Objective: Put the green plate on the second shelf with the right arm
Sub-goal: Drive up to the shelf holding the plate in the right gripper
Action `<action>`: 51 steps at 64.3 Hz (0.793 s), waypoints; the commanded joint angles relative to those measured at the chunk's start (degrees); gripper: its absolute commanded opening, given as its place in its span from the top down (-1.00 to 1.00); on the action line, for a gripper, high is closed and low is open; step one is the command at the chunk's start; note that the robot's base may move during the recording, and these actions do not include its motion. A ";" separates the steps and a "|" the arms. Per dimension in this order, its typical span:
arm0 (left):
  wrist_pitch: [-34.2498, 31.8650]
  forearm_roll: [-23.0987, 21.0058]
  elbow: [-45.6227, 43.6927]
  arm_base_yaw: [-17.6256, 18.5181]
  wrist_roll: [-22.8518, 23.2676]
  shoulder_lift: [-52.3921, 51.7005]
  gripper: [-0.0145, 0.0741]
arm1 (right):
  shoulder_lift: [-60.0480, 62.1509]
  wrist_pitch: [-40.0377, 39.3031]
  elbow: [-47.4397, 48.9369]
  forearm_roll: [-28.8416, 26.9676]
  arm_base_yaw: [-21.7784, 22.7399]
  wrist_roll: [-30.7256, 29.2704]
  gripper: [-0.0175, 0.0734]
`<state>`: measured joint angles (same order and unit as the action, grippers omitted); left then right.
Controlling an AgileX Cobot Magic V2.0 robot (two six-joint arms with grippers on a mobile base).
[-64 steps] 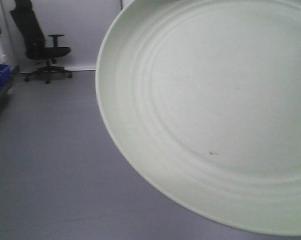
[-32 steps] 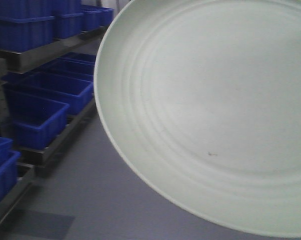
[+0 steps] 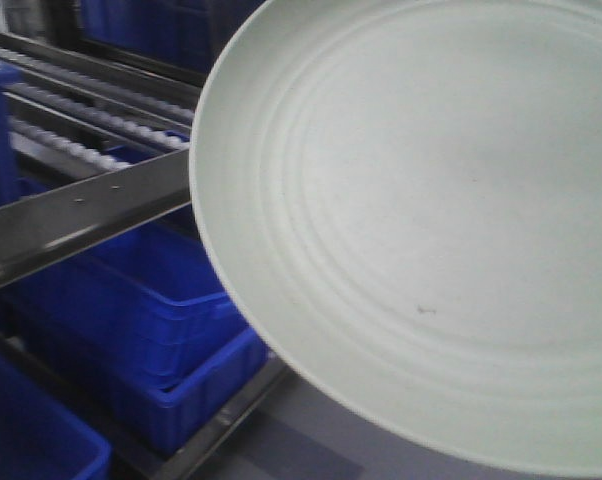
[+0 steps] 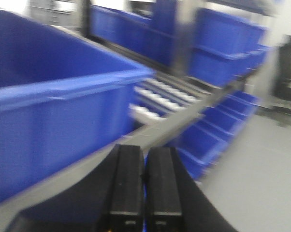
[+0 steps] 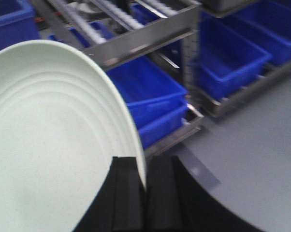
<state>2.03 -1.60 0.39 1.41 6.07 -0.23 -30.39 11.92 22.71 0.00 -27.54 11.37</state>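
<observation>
At lower centre the right gripper (image 5: 144, 191) has jaws clamped on the green plate (image 5: 49, 145) rim, seemingly for sliding onto the shelf (image 5: 150, 41); left gripper (image 4: 144, 186) jaws together.

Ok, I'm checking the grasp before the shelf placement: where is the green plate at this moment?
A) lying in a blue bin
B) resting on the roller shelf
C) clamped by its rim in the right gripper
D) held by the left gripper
C: the right wrist view shows the green plate with its rim pinched in the right gripper, while the left gripper is shut on nothing.
</observation>
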 commanded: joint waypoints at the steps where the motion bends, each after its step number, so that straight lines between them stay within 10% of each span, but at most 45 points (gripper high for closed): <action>1: -5.09 -0.47 2.34 -0.07 0.19 -1.02 0.38 | 0.04 -5.56 1.96 0.00 0.04 0.30 0.49; 51: -5.09 -0.47 2.34 -0.07 0.19 -1.02 0.38 | 0.04 -5.56 1.96 0.00 0.04 0.30 0.49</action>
<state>2.03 -1.60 0.39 1.41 6.07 -0.23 -30.39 11.92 22.71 0.00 -27.54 11.37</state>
